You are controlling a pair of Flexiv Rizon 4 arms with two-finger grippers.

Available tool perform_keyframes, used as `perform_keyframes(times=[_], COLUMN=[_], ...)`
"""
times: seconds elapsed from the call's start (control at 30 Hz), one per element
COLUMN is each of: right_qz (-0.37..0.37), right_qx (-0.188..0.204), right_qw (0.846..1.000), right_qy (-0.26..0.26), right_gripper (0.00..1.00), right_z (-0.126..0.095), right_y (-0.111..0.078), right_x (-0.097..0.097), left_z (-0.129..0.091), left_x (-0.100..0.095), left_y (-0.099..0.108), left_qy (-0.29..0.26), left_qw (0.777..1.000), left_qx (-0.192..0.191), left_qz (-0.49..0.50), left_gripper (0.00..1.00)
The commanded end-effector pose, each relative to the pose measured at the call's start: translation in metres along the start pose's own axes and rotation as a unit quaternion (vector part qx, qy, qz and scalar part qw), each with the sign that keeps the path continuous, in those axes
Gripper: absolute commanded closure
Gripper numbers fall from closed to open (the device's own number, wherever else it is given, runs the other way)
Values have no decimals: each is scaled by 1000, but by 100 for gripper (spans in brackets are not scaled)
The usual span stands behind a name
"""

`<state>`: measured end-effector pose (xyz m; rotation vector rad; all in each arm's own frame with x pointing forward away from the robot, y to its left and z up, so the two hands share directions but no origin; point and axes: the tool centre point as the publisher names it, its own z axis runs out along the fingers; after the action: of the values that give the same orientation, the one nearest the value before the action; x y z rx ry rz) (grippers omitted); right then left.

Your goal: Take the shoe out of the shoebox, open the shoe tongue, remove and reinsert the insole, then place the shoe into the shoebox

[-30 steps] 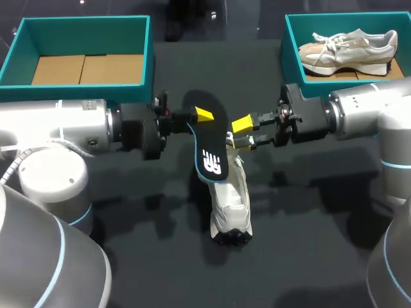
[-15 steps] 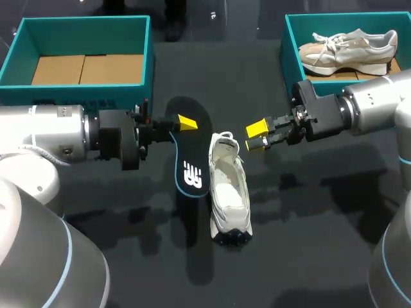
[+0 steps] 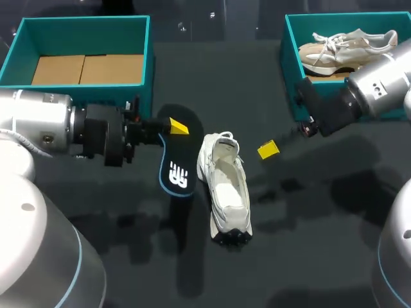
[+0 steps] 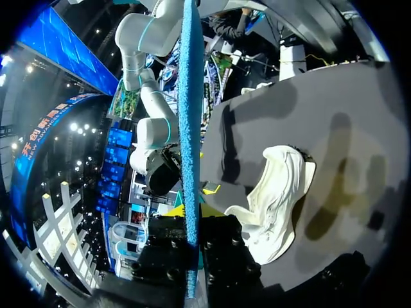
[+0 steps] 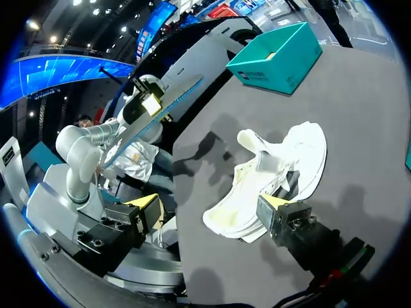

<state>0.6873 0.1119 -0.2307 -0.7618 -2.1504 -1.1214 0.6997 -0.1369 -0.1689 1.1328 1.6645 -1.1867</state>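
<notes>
The dark table [image 3: 308,256] carries two teal boxes. The empty shoebox [image 3: 83,20] sits behind the left pincer [image 3: 174,126]. The other shoebox [image 3: 292,58], behind the right pincer [image 3: 268,150], holds a second shoe [image 3: 347,48]. The white shoe [image 3: 225,186] lies between the two pincers with its opening upward, probably so it is ready to take its lining back. The left pincer is clamped on one end of the black insole [image 3: 176,157], holding it out beside the shoe. The right pincer gapes wide and holds nothing, and the shoe lies just ahead of it.
</notes>
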Motion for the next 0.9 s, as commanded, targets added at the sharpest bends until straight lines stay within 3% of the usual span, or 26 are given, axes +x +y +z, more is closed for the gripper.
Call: perform_keyframes(times=[0.03,0.13,0.5,0.67,0.7,0.9], right_qz=[1,1,-144,-176,-158,-158], right_qx=[18,18,74,104,120,120], right_qw=[1000,1000,983,970,970,970], right_qy=[-5,-5,-84,-132,-142,-142], right_gripper=[0,0,0,0,0,0], right_z=[-2,-2,-25,-23,-20,-20], right_y=[5,5,-55,-73,-75,-75], right_x=[3,3,0,2,0,0], left_z=[-1,-1,10,16,16,16], left_x=[0,0,1,12,16,16], left_y=[0,0,-63,-87,-92,-92], left_qy=[1,1,35,63,65,65], left_qw=[1000,1000,998,991,991,991], left_qx=[0,0,-10,22,24,24], left_qz=[1,1,-54,-120,-115,-115], left_gripper=[100,100,100,100,100,100])
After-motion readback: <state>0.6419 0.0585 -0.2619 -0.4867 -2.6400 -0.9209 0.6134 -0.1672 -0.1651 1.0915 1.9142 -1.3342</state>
